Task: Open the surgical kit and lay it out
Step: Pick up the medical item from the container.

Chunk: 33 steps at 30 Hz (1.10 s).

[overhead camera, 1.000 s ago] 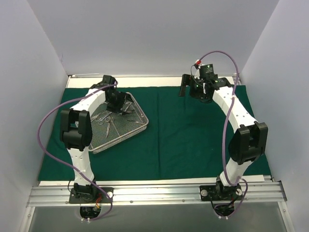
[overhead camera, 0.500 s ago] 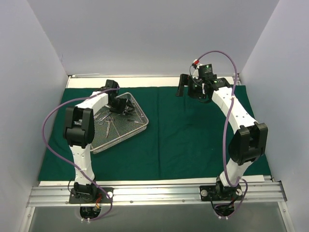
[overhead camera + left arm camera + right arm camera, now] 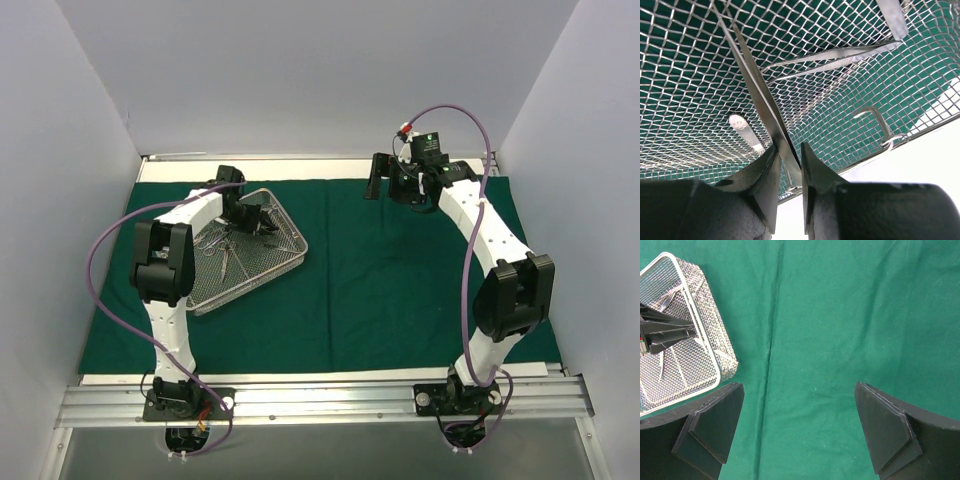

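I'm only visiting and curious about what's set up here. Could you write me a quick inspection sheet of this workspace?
Surface: green cloth spread flat, one crease down the middle.
Job's things: wire-mesh tray on the cloth's left side, steel instruments lying inside it.
Clutter: nothing seen.
Pincers: left pincer down in the tray, shut on a long steel instrument; right pincer open, held above the cloth.
Cables: purple cables loop loosely beside each arm.
Surroundings: white walls on three sides; metal rail at the near edge.
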Tool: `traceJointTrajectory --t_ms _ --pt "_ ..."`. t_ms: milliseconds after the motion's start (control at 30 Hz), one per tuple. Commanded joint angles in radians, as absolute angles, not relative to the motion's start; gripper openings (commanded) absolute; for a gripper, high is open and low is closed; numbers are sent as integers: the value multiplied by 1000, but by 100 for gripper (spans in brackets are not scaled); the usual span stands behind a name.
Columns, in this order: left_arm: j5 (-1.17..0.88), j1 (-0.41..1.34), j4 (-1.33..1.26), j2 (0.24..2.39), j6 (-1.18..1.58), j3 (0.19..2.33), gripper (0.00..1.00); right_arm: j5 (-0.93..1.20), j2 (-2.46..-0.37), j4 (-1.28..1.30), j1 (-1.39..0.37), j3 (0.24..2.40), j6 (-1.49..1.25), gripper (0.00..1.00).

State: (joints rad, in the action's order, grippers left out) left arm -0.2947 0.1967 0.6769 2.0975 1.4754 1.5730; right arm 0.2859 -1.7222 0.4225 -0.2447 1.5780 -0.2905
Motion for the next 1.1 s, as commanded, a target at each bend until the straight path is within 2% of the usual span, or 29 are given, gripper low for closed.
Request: traceJointTrajectory --t_ms 0,233,367,700,967,1067 --pt "-311 189 649 2059 1476 1611 18 284 -1703 416 -249 1612 -293 100" --pt "-360 166 666 2013 1463 1588 14 294 -1701 408 -249 1609 -301 100" --pt "-396 149 611 1990 1460 1542 2 296 -1703 405 -250 1612 -302 100" --pt "-434 164 578 1936 1421 1511 2 411 -1825 374 -307 1609 -379 100" --pt "-440 201 612 1925 1411 1488 2 347 -1957 377 -462 1689 -454 100" --pt "-416 199 607 1895 1384 1476 2 353 -2002 356 -463 1701 -512 94"
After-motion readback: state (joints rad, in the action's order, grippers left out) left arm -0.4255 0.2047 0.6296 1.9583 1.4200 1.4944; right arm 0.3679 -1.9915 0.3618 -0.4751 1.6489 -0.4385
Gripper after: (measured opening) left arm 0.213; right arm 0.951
